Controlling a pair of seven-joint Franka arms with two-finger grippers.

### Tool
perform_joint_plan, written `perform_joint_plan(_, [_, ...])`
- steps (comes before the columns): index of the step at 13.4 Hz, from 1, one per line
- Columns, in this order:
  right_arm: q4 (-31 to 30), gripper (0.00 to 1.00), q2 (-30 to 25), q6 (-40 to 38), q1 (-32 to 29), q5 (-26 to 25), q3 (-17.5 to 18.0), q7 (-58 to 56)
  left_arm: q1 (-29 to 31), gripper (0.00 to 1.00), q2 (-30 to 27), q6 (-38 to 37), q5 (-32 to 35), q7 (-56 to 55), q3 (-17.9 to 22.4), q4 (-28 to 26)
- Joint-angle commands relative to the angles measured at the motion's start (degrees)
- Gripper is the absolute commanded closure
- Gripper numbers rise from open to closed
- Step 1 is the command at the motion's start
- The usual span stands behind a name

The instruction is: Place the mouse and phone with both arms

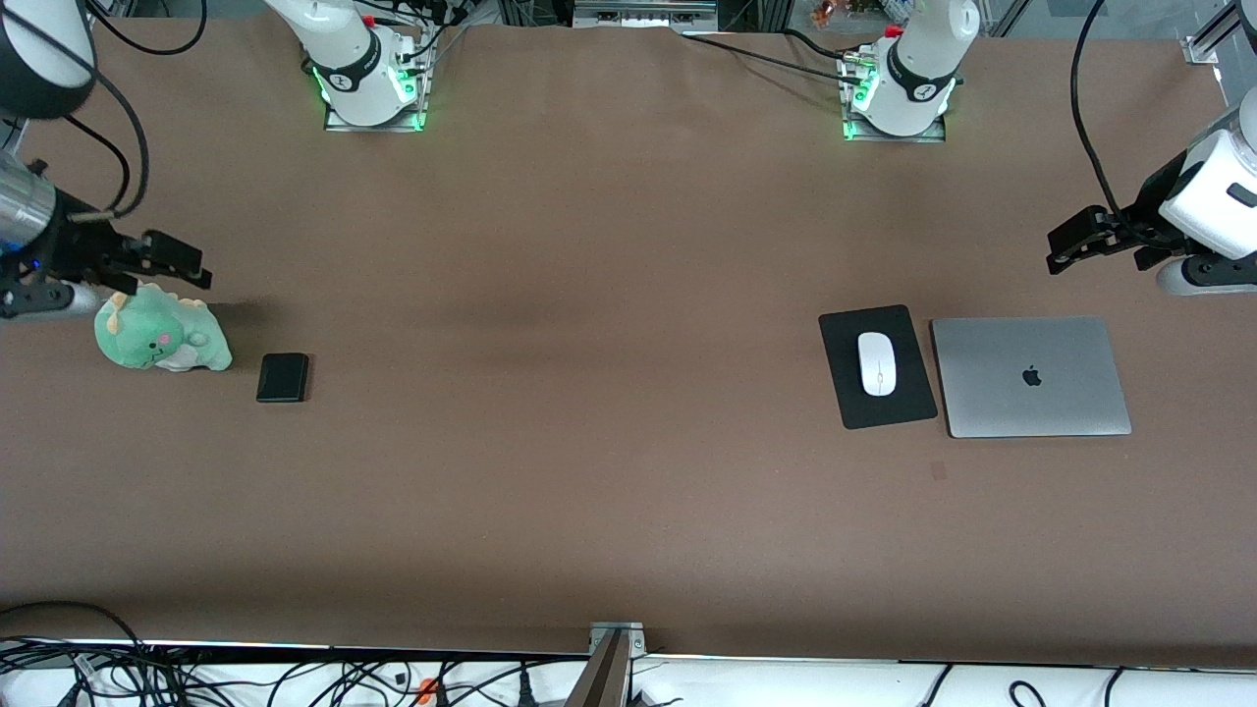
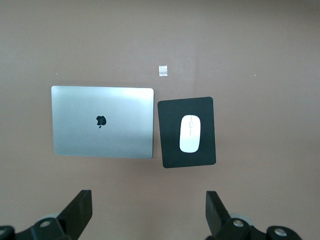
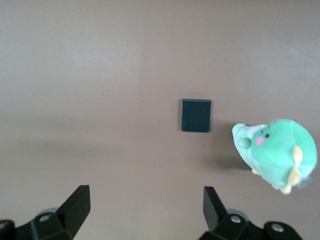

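The white mouse (image 1: 877, 363) lies on a black mouse pad (image 1: 877, 412) toward the left arm's end of the table; it also shows in the left wrist view (image 2: 190, 133). The black phone (image 1: 283, 377) lies flat on the table toward the right arm's end, beside a green plush toy; it also shows in the right wrist view (image 3: 196, 115). My left gripper (image 1: 1065, 247) is open and empty, up in the air over bare table near the laptop. My right gripper (image 1: 182, 265) is open and empty, up in the air over bare table near the phone.
A closed silver laptop (image 1: 1030, 376) lies beside the mouse pad (image 2: 187, 150), toward the left arm's end. A green plush dinosaur (image 1: 162, 336) sits beside the phone, at the right arm's end. A small patch of tape (image 1: 939, 470) lies on the brown table nearer the camera than the pad.
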Motion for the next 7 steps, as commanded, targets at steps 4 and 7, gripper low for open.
perform_joint_plan(4, [2.77, 0.0, -2.94, -3.45, 6.53, -3.06, -6.57, 2.06, 0.15, 0.0, 0.98, -0.53, 0.82, -0.28, -0.37, 1.88])
perform_joint_plan(7, [2.86, 0.0, -4.17, -3.36, 6.54, -6.05, -6.05, 3.21, 0.15, 0.0, 0.98, -0.53, 0.82, -0.28, -0.37, 1.88])
